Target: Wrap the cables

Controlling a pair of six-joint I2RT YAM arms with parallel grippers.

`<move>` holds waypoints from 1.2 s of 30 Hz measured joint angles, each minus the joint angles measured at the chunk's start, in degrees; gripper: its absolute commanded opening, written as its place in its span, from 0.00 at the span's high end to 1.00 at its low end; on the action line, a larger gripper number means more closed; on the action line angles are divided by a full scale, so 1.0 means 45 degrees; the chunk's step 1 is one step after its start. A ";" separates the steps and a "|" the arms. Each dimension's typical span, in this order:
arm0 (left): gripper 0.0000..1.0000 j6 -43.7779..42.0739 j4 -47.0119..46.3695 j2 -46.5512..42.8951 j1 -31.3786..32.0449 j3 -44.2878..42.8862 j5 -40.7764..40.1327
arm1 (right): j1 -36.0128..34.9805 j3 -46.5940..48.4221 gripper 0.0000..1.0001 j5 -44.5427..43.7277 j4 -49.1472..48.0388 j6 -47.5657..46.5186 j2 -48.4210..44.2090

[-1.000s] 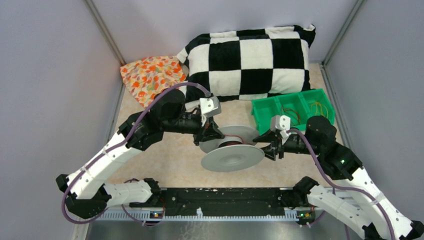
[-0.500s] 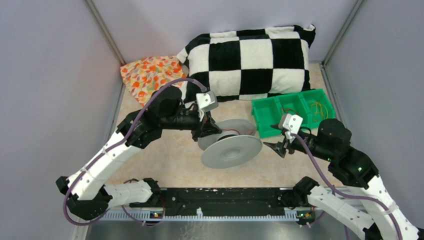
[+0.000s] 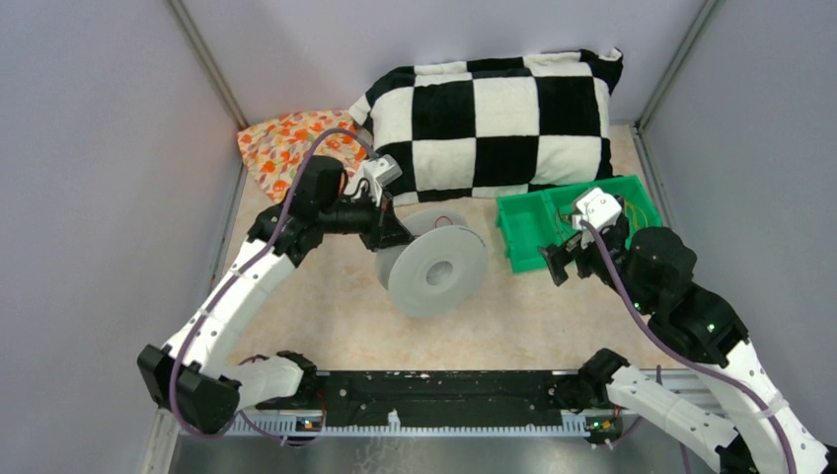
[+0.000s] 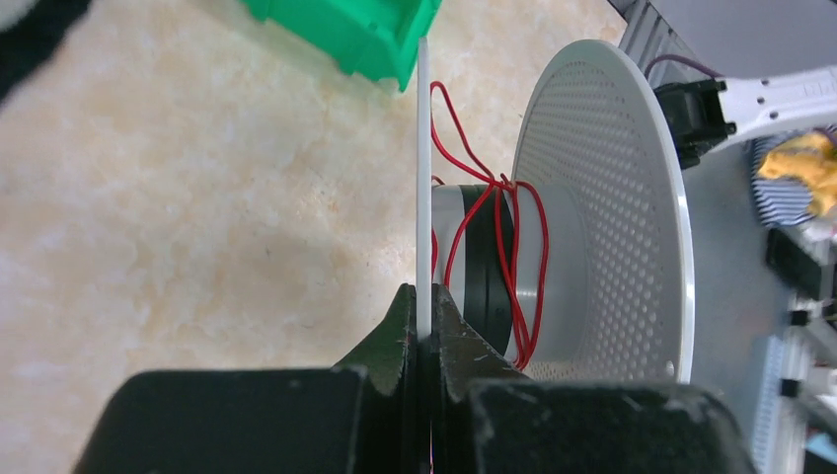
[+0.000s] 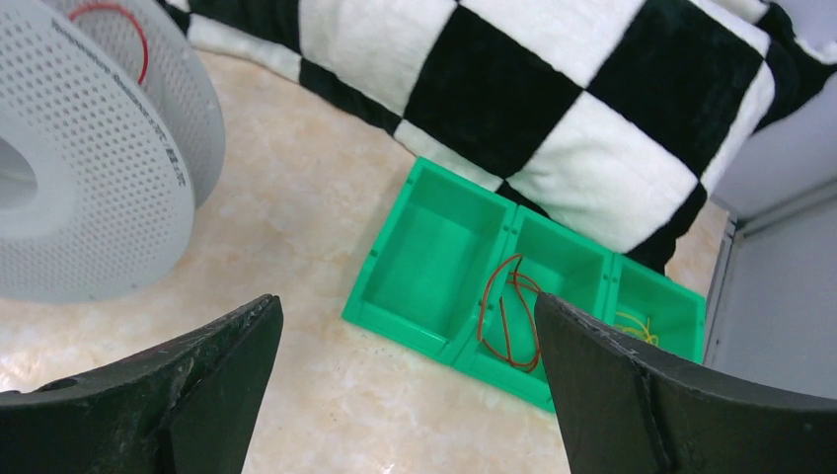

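Note:
The grey spool is held tilted in the air, its perforated face toward the camera. My left gripper is shut on the thin rim of its far flange. A red cable is looped loosely round the hub, and one loop sticks out past the flange. My right gripper is open wide with nothing in it, apart from the spool and above the floor just in front of the green bin. Reddish-brown cables lie in the bin's middle compartment and yellow ones in its right one.
A black-and-white checked pillow lies along the back wall, just behind the green bin. An orange patterned cloth sits at the back left. Grey walls close in both sides, and a black rail runs along the near edge.
The left arm has turned the spool and drawn it back and left. The right gripper has come off the spool, opened wide and moved right toward the bin.

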State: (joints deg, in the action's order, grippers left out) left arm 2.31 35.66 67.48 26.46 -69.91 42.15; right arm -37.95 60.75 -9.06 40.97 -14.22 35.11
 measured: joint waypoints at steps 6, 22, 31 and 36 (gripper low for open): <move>1.00 0.2613 -0.2885 0.1719 -0.1282 0.2526 0.1511 | 0.0452 -0.0481 0.01 -0.0840 -0.0612 0.1549 0.0792; 1.00 0.8335 -0.9962 0.4804 -0.3065 0.5654 0.1797 | 0.5100 -0.0840 0.01 0.3580 -0.1666 0.4852 0.2890; 0.65 1.0132 -1.2245 0.6581 -0.3288 0.6130 0.1326 | 0.5115 -0.1083 0.01 0.3682 -0.1914 0.5527 0.3060; 0.61 1.0006 -1.2075 0.6615 -0.3385 0.6154 0.0787 | 0.5115 -0.1083 0.01 0.3492 -0.1860 0.5557 0.2997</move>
State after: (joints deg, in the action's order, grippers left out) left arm 47.33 -18.68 97.25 11.22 -42.22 45.69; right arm -14.94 55.88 6.66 32.60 10.79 48.60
